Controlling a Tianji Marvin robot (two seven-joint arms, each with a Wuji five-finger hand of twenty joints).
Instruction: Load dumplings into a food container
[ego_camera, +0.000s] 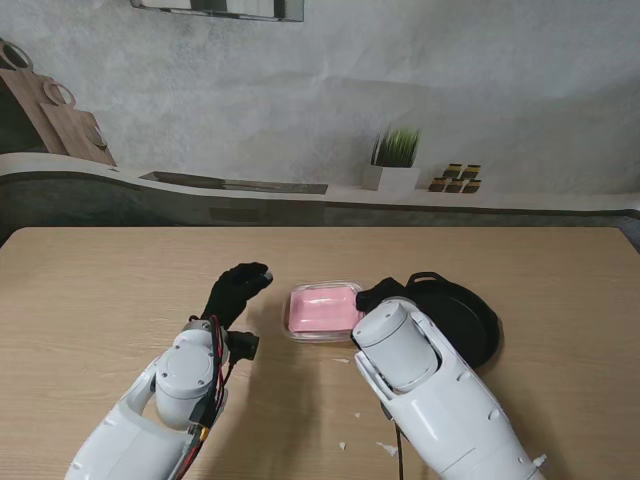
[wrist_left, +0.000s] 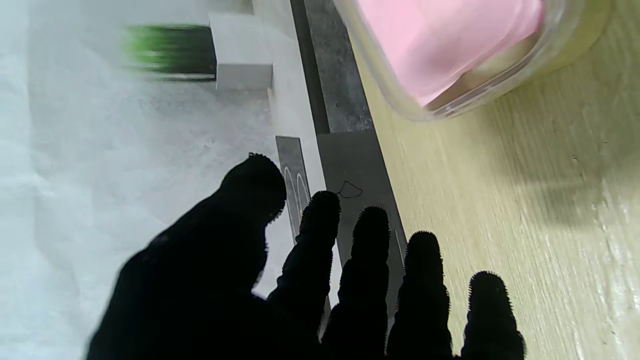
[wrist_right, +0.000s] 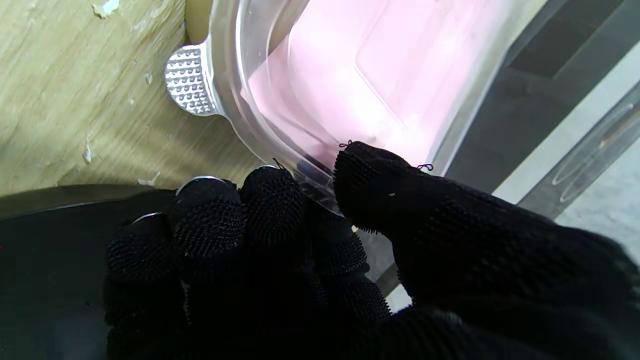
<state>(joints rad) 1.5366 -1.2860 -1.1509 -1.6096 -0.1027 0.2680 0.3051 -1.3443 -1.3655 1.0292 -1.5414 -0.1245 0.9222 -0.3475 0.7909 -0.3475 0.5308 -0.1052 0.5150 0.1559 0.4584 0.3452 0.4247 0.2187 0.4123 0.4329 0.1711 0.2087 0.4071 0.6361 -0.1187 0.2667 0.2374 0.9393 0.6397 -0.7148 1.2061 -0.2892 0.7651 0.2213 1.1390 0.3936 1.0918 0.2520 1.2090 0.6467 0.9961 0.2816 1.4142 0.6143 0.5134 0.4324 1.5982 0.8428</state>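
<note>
The clear container (ego_camera: 323, 311) with its pink inside sits on the wooden table (ego_camera: 100, 300), near the middle. The right hand (ego_camera: 378, 294) is at the container's right edge, thumb (wrist_right: 370, 175) over the rim and fingers (wrist_right: 270, 195) curled against the outside wall, pinching it. A black pan (ego_camera: 460, 315) lies just right of the container, behind that hand. The left hand (ego_camera: 236, 288) hovers just left of the container, fingers spread, holding nothing. No dumplings can be made out.
</note>
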